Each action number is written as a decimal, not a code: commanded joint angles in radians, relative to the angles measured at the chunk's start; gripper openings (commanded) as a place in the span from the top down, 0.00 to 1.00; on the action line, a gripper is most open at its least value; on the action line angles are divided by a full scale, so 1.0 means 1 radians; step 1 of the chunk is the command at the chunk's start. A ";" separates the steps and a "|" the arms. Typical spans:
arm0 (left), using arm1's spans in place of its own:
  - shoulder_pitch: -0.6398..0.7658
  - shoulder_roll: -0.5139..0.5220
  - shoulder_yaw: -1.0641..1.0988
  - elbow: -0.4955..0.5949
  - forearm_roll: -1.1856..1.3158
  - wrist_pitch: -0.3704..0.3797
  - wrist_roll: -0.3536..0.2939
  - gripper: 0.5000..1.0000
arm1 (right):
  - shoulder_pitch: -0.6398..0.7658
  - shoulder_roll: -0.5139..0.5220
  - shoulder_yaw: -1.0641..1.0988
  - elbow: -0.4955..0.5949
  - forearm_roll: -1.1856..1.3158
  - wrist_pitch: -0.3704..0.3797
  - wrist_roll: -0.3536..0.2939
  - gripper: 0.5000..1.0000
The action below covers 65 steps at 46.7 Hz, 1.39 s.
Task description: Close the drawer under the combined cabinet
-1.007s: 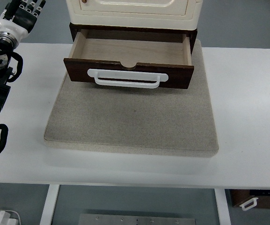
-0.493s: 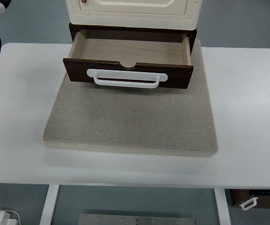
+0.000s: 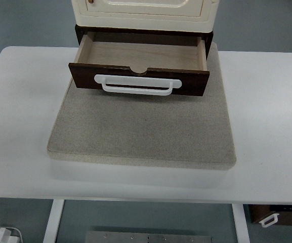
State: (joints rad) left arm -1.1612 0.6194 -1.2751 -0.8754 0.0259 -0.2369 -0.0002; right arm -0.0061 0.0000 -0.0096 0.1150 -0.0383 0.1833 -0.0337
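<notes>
Item 1. Drawer (image 3: 138, 66): dark brown front, pale wood interior, pulled well out from under the cream cabinet (image 3: 144, 11). Interior shows nothing inside. Not yet closed; the task is wholly outstanding.

Item 2. Handle (image 3: 137, 84): white bar across the drawer front, facing the robot's side. Its placement offers a broad flat face for a push; the front panel around it would likely serve equally well.

Item 3. Mat (image 3: 140, 132): beige, square, lying under the cabinet and reaching toward the near table edge. It probably keeps the cabinet from sliding when the drawer is pushed.

Item 4. Table (image 3: 24, 116): white top, carrying the mat and cabinet.

Item 5. Hands: neither the left nor the right appears in the top view, so their finger posture cannot be told, and no position can be given relative to them. Whichever arm acts would need to enter from its own side and meet the drawer front squarely.

Item 6. Below the table's right corner: a small dark box with a white handle (image 3: 269, 219), partly cut off by the frame.
</notes>
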 commanded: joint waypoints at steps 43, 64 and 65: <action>-0.077 0.011 0.464 -0.622 0.239 -0.013 0.000 0.00 | 0.000 0.000 0.000 0.000 0.000 -0.001 0.000 0.10; -0.037 -0.072 0.767 -0.772 0.384 -0.013 0.014 0.00 | 0.000 0.000 -0.001 0.000 0.000 -0.001 0.000 0.10; -0.032 -0.079 0.783 -0.771 0.394 -0.013 0.014 0.00 | 0.000 0.000 -0.001 0.000 0.000 0.001 0.000 0.10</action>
State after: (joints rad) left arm -1.2044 0.5501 -0.5342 -1.6449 0.3915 -0.2486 0.0107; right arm -0.0061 0.0000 -0.0094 0.1150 -0.0383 0.1833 -0.0337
